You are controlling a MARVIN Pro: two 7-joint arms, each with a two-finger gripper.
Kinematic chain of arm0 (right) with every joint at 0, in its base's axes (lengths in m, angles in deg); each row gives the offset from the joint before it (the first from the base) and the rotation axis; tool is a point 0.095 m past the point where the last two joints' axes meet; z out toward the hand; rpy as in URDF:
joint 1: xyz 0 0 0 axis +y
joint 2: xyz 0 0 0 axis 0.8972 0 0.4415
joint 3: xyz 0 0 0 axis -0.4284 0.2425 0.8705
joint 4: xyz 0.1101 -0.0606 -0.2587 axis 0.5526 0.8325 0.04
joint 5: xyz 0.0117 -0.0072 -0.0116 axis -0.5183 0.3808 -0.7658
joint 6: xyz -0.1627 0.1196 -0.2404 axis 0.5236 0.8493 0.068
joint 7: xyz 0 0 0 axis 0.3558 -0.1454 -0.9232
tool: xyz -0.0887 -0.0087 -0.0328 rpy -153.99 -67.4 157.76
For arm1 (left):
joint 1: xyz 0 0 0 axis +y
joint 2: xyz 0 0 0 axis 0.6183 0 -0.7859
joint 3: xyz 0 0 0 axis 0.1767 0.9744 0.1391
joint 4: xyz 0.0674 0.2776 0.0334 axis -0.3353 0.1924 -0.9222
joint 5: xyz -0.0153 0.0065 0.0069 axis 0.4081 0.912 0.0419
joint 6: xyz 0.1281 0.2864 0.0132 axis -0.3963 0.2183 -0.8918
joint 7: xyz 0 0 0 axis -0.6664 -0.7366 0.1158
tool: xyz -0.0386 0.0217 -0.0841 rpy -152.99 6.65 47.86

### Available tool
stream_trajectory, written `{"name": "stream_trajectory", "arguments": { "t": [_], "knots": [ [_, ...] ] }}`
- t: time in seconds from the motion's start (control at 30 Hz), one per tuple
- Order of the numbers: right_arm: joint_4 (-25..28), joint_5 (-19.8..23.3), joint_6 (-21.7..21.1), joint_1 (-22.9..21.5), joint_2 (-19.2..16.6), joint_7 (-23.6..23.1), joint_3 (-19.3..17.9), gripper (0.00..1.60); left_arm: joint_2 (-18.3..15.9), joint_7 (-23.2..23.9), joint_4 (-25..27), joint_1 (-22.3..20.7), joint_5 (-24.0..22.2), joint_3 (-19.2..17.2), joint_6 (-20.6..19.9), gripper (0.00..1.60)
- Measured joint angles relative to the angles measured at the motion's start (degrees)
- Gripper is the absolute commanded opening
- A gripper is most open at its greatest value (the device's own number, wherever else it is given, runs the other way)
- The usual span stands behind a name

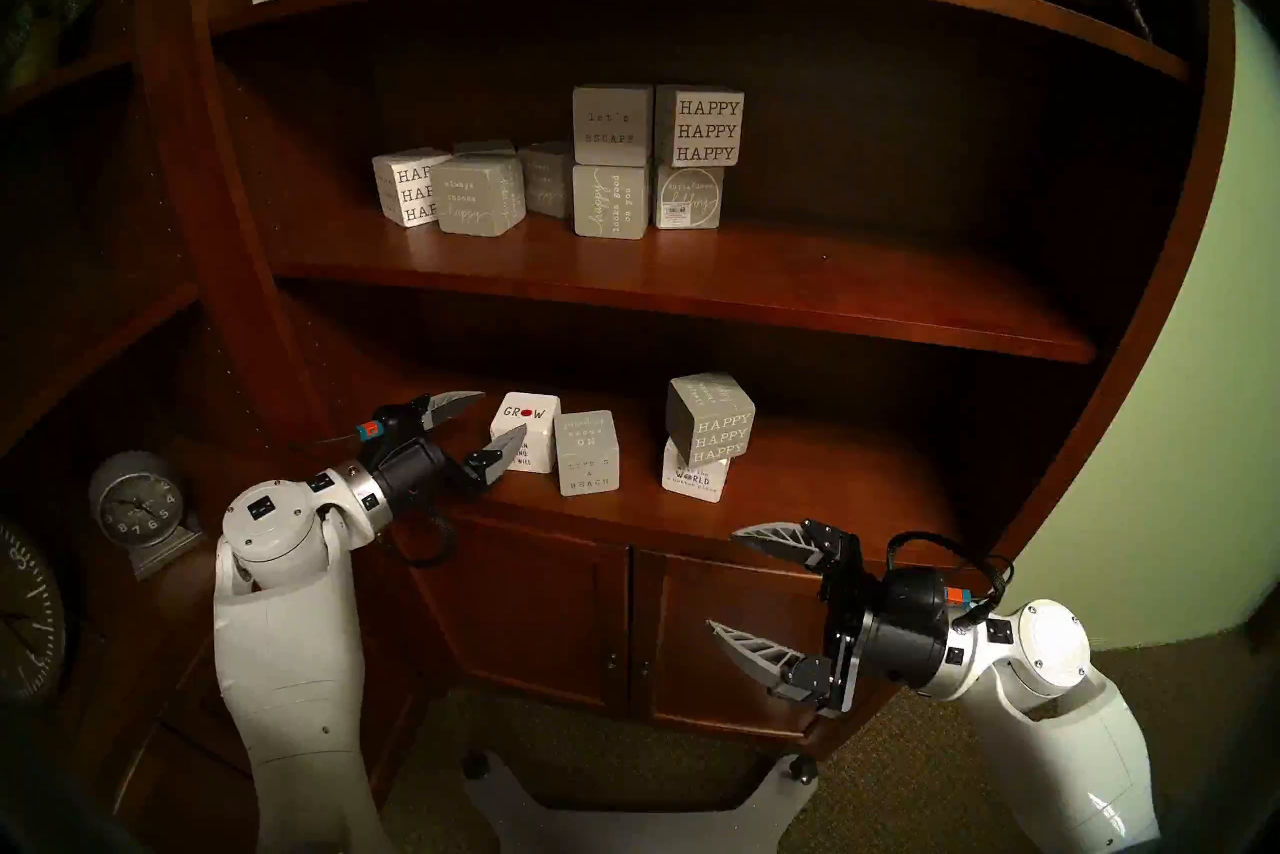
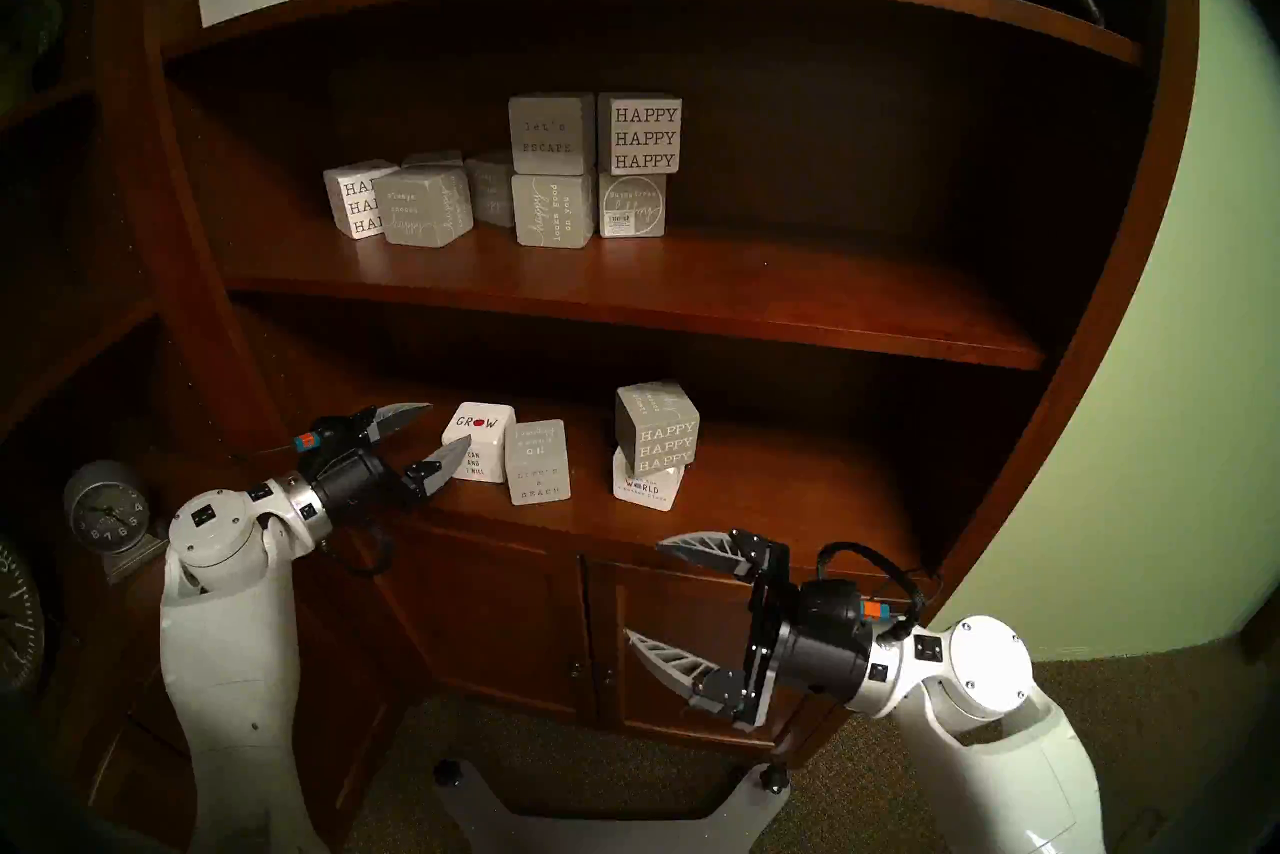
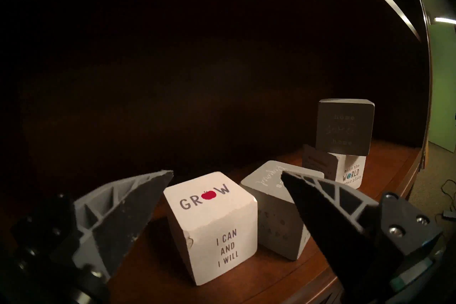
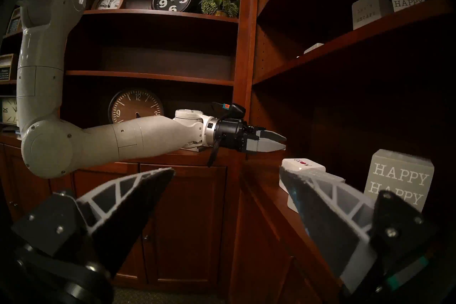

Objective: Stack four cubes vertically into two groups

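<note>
On the lower shelf [image 1: 796, 489], the spread-fingered left gripper [image 1: 495, 416] is just short of the white "GROW" cube [image 1: 524, 430] beside the grey "LIFE'S A BEACH" cube [image 1: 587, 452], while the right gripper [image 1: 727, 582] hangs released, empty

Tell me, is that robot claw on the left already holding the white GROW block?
No: the left gripper is open, and the GROW cube sits free just ahead of its fingertips.

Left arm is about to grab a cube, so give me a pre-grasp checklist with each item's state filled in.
1. Left gripper open, holding nothing: ok.
2. White GROW cube lies just ahead of its fingertips, untouched: ok.
3. Room for the right-hand finger beside the grey BEACH cube: cannot tell; the cubes sit close.
4. Right-hand stack done, grey HAPPY cube on the white WORLD cube: ok, though twisted askew.
5. Right gripper open, off the shelf: ok.
</note>
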Motion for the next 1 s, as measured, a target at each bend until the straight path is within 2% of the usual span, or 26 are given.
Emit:
{"name": "stream_trajectory", "arguments": {
  "t": [0.27, 1.0],
  "knots": [
    [0.0, -0.01, -0.01, -0.02, 0.16, 0.0, -0.07, 1.6, 0.84, -1.64, 0.16, -0.38, 0.71, 1.1, 0.06, 1.6],
    [0.0, -0.04, -0.07, -0.05, 0.41, -0.03, -0.19, 1.6, 3.03, -6.82, -2.01, -1.04, 6.25, 3.83, 0.84, 1.6]
  ]
}}
